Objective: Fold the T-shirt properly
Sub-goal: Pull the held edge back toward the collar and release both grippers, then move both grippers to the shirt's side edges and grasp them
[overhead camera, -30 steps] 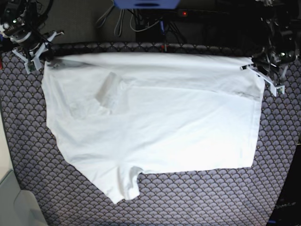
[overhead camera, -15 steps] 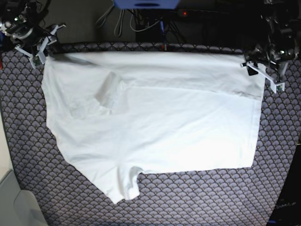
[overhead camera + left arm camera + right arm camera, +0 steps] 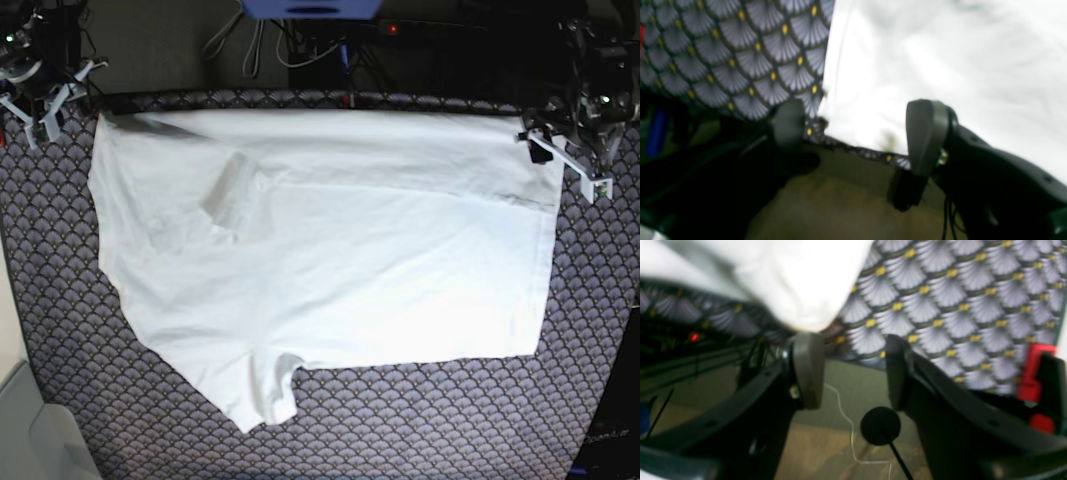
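T-shirt (image 3: 330,260): white, spread flat mid-worktop, one sleeve folded onto its left part, another poking out at near edge | patterned cloth (image 3: 420,420): under it, covers worktop | left gripper (image 3: 567,165): released, at shirt's far right corner, holds nothing | right gripper (image 3: 38,103): released, just off far left corner, holds nothing

A purple-grey scallop-patterned cloth (image 3: 420,420) covers the table; dark cables (image 3: 300,50) lie behind it.
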Controlling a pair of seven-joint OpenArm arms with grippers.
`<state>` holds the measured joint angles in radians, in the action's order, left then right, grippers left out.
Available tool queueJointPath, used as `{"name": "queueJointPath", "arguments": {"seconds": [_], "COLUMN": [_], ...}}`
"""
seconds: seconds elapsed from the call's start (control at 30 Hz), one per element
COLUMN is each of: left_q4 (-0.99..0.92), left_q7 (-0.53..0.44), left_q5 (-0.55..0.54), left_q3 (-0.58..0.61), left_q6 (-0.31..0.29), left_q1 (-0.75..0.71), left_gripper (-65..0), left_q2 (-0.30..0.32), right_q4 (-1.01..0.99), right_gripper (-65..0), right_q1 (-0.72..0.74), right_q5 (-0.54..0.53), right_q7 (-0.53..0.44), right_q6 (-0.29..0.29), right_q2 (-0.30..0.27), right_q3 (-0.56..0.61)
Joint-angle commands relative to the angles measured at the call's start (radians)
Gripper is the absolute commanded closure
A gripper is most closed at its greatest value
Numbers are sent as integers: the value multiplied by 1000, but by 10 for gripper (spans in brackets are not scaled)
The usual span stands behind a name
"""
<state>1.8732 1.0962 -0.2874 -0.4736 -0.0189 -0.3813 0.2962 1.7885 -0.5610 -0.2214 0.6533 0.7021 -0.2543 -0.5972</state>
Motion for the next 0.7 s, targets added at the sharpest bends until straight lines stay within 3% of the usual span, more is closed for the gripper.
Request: {"name": "queueJointPath", "arguments": {"seconds": [0.0,0.27,0.43,0.53,0.67], "left_q4": [26,27,-10,-108,-335], "left_q7": [-14,-23,-26,-41,-139], "left_q5": [3,-3,3,3,3], "left_q3": [-10,-118,-121,-115,-78], "left_q6": [6,6,6,6,4], "left_q1": [11,109,247,373,534], "left_gripper": [-458,-458,-458,-458,-460], "left_q2": [13,2,10,10,16], "right_q4": [17,10,-49,-121,-223], "right_gripper": [-306,-311,-311,-311,-311], "right_q1": [20,226,364,460,579], "right_q5": [-11,-6,-5,-3,29], "right_q7": [-16,-8,-7,-7,-7], "right_q6": [-4,-4,-4,-4,-4], "right_q2": [-13,-78,-153,-158,-133], "right_q3": [-14,3,138,187,219]}}
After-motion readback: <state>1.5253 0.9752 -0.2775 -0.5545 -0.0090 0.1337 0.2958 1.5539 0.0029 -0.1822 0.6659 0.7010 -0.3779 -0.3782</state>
